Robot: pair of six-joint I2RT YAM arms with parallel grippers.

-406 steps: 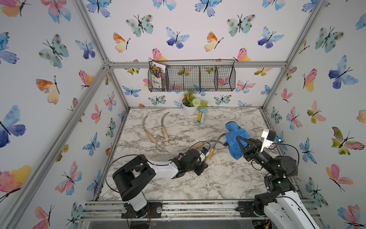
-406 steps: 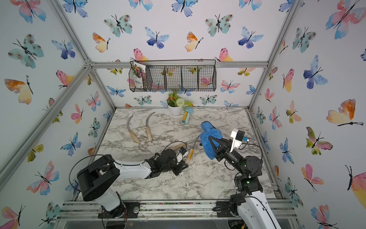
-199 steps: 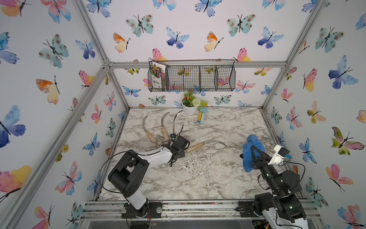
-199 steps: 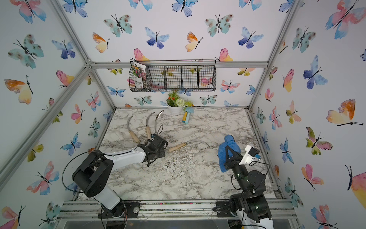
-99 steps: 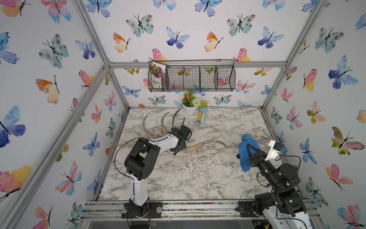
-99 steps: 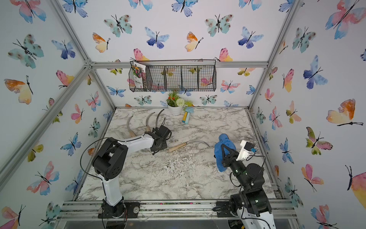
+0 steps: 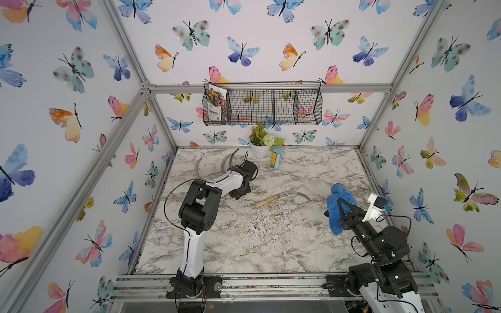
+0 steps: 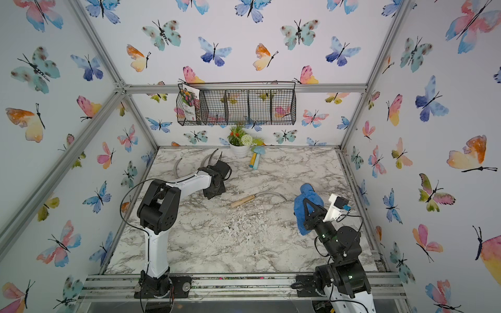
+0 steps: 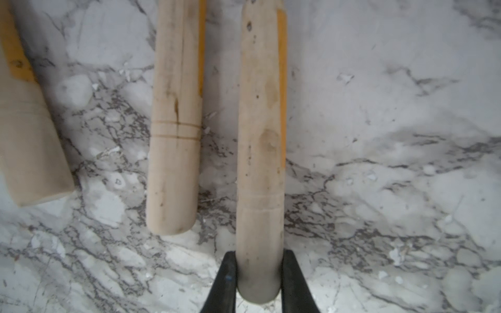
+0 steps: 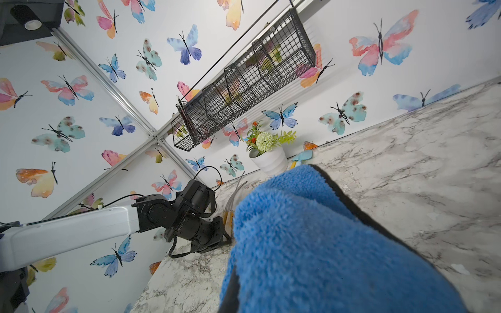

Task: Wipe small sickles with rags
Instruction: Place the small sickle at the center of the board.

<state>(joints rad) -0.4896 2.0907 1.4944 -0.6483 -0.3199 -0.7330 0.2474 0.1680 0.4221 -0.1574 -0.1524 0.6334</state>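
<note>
My left gripper is at the back left of the marble table, shut on the end of a sickle's pale wooden handle. Two more sickles lie beside it, their handles parallel to the held one. In a top view their grey blades curve toward the back wall. Another sickle lies alone mid-table. My right gripper hovers at the right side, shut on the blue rag. That rag hides the fingers in the right wrist view.
A white flower pot and mushroom toys stand by the back wall under a wire basket. White shavings are scattered across the table's middle. Metal frame rails edge the table.
The left arm has carried its sickle from mid-table to the back left, beside the two others. The right arm drew back to the right with the rag and came lower.
</note>
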